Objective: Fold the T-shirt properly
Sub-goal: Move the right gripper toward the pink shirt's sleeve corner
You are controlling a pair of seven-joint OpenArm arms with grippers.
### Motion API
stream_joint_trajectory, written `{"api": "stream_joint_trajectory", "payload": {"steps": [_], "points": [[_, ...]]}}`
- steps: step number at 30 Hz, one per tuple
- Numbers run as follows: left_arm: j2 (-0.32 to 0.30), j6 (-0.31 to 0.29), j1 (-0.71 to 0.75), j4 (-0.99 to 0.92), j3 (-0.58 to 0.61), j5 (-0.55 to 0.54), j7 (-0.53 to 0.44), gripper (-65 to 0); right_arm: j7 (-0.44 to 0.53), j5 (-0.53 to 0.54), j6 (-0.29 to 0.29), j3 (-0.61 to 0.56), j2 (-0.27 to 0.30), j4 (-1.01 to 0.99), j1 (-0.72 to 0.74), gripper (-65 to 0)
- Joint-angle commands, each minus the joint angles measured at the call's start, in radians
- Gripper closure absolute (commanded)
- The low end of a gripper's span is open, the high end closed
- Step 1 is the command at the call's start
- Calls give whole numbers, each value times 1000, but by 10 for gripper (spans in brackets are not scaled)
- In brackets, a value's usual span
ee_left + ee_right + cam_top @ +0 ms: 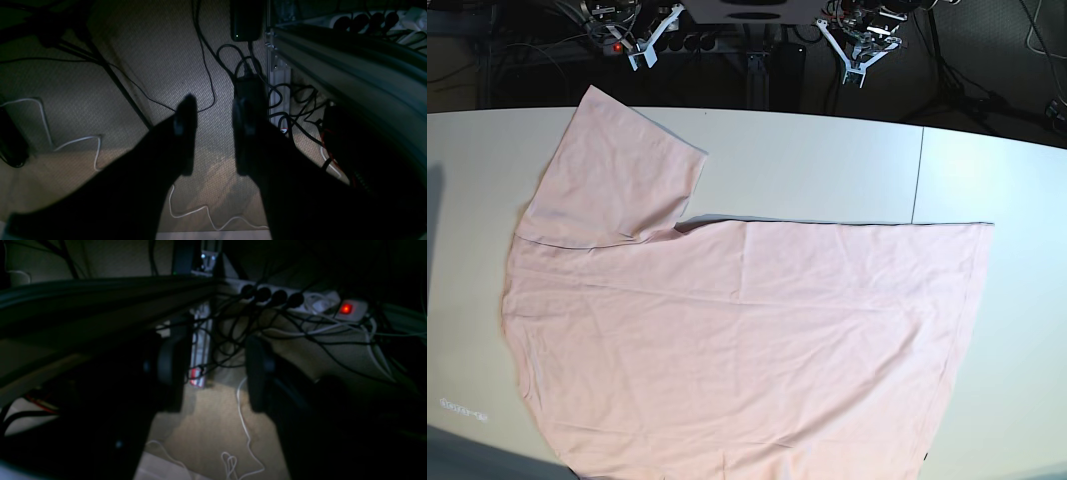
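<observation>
The pale pink T-shirt (727,340) is spread flat across the white surface (827,160), filling the lower frame. Soft, limp cloth is expected; hems or the sleeve (612,170) at upper left are judged best pinched. The left gripper (213,133) and right gripper (213,373) are held parted and empty.

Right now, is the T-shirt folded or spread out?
Spread out. The T-shirt lies flat on the table, one sleeve extended; no fold shows. Its near part is cut off by the picture's edge.

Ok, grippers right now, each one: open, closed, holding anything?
Left gripper: open, holding nothing.
Right gripper: open, holding nothing.
</observation>
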Motion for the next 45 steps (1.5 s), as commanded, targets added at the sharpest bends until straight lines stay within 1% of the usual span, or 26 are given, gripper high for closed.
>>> {"api": "stream_joint_trajectory", "payload": {"steps": [1,3,4,6,7,9,12,16,23,24,27,29,30,32,36,39,45], "points": [[0,10,1,7,-2,0,4,-213,15,5,-69,-2,8,7,-2,-299],[-3,-27,1,9,-2,0,28,-213,15,5,-69,-2,8,7,-6,-299],[-8,-61,1,9,-2,-9,35,-213,15,5,-69,-2,8,9,-9,-299],[-18,-159,2,10,-2,-37,38,-213,15,5,-69,-2,8,15,-17,-299],[-21,-188,2,10,-2,-47,33,-213,15,5,-70,-2,8,21,-24,-299],[-37,-209,5,13,-2,-53,19,-213,15,5,-70,-2,8,41,-33,-299],[-57,-219,21,47,-2,-51,5,-213,15,19,-70,-2,8,74,-52,-299],[-81,-219,55,115,-2,-51,5,-213,15,69,-69,-2,8,100,-64,-299],[-107,-225,136,233,-2,-51,5,-213,11,69,-43,-2,11,148,-83,-299],[-115,-243,150,257,-2,-51,5,-213,11,68,-41,-2,11,165,-96,-299],[-146,-339,195,339,-2,-52,4,-213,11,78,-39,-2,14,240,-154,-299],[-168,-402,223,401,-2,-52,4,-213,11,147,-29,-10,23,303,-201,-299],[-178,-420,238,435,-2,-52,5,-213,11,177,-24,-15,30,338,-227,-299],[-201,-424,272,503,-2,-52,5,-213,11,200,-25,-27,49,413,-283,-299],[-254,-424,340,644,-2,-52,5,-213,11,200,-25,-31,99,560,-390,-299],[-300,-424,395,770,-2,-44,5,-213,11,240,-24,-31,143,663,-463,-299],[-382,-423,525,1049,-2,53,5,-213,11,248,-25,-31,242,888,-605,-297]]}}
